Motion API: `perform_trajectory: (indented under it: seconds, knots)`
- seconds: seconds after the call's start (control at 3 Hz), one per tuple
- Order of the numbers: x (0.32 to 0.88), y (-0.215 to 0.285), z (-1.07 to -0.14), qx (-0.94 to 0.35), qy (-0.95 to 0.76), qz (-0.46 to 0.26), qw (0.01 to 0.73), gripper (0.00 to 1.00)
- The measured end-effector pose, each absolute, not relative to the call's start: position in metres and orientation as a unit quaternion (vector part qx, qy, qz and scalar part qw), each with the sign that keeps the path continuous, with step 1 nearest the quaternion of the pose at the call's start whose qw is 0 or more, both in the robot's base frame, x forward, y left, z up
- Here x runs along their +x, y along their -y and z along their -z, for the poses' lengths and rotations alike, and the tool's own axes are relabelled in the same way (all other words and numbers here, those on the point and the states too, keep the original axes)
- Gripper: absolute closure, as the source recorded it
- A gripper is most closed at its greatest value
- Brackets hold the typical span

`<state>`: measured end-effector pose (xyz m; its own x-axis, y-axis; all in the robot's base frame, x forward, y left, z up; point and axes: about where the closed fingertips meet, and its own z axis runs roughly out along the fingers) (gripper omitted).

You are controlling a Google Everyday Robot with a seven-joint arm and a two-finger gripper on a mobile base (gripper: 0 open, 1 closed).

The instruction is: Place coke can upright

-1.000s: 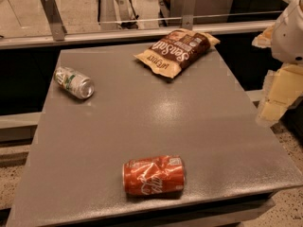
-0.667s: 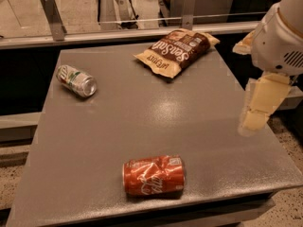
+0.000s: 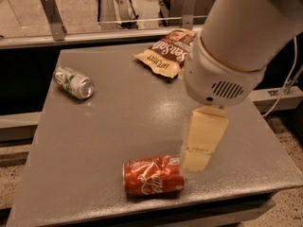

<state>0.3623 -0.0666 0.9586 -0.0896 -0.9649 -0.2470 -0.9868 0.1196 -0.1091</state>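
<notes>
- Lying on its side near the front edge of the grey desk (image 3: 118,126), the coke can (image 3: 154,175) is red and dented, with its white script facing up.
- The claw (image 3: 195,161), cream-coloured, hangs from a bulky white arm (image 3: 236,46) and points down at the desk just beside the can's right end.
- The claw is open, but I cannot tell whether it touches the can; it holds nothing that shows.
- A silver-and-green can (image 3: 73,82) lies on its side near the desk's left edge, well apart from the coke can.
- A brown chip bag (image 3: 163,56) lies flat at the back, partly behind the arm.
</notes>
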Motion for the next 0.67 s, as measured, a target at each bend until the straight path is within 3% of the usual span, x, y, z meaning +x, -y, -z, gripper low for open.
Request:
perform_trajectory:
  seconds: [0.67]
  knots:
    - [0.326, -0.011, -0.919, -0.66, -0.742, -0.048, 0.109, 0.0]
